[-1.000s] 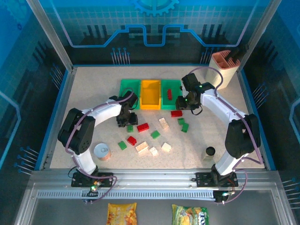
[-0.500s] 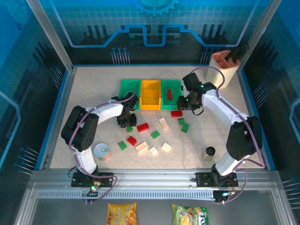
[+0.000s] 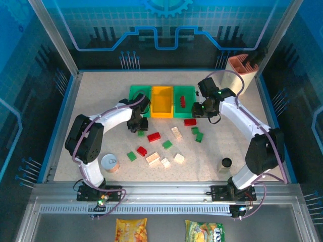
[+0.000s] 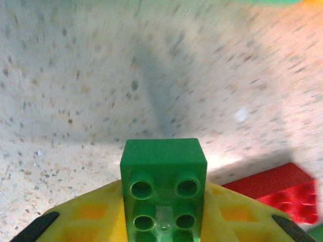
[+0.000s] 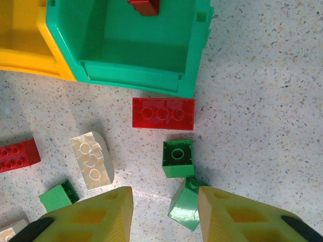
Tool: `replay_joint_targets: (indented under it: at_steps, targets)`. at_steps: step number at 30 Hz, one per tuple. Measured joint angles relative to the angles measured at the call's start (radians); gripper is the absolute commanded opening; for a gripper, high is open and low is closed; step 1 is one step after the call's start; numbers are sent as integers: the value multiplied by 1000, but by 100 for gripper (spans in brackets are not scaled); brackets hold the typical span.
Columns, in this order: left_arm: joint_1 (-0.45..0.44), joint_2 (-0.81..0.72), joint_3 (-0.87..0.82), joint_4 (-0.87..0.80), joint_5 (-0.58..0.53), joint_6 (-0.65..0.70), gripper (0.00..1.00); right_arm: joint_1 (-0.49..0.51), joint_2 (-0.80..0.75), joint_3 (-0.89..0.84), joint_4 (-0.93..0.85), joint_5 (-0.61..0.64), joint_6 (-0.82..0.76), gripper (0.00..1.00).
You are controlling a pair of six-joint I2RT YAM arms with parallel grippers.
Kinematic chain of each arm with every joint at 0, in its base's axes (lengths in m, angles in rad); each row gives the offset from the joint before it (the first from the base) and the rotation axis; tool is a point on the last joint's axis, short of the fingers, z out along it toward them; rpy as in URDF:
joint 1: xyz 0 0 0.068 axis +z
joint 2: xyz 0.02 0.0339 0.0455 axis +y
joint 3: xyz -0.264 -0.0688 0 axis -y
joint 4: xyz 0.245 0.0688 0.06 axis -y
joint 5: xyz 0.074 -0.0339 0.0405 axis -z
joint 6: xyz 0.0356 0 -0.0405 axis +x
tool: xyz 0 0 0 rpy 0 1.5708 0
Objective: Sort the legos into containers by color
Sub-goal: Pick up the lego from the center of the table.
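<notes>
Left hand: the left hand [image 3: 137, 123] sits just on the near side of the left green bin [image 3: 136, 92]. Its fingers [image 4: 86, 222] are clamped on a green brick [image 4: 163, 186], whose four studs face the wrist camera. I cannot tell whether the brick is clear of the desk [image 3: 91, 111].
Right hand: the right hand [image 3: 198, 109] hangs by the near right corner of the bins. Its fingers [image 5: 96, 214] stand apart with nothing between them, over two small green legos [image 5: 177, 158].
Containers: three bins are joined in a row at the far middle of the desk, with the yellow bin [image 3: 162, 96] between the left green bin and the right green bin [image 3: 189, 93].
Already in: a red lego lies in the right green bin.
Loose legos: a flat red brick [image 5: 163, 113] lies just on the near side of the right green bin, with a cream brick [image 5: 92, 160] to its left. Another red brick [image 3: 154, 136] lies near the left hand. Cream pieces [image 3: 165, 162] cluster nearer, with a green one [image 3: 131, 156] to their left.
Other things: a tin can [image 3: 109, 163] stands near left, a black cup [image 3: 225, 163] near right, and a salmon holder [image 3: 241, 70] in the far right corner.
</notes>
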Motion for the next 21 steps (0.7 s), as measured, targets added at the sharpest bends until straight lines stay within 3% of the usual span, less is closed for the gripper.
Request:
replay_joint_targets:
  at_steps: [9,21]
  targets:
    - [-21,63,288,-56,0,26,28,0,-61,-16,-10,26,0,40]
    - [-40,377,812,-166,-17,69,28,0,-135,-77,-38,49,0,40]
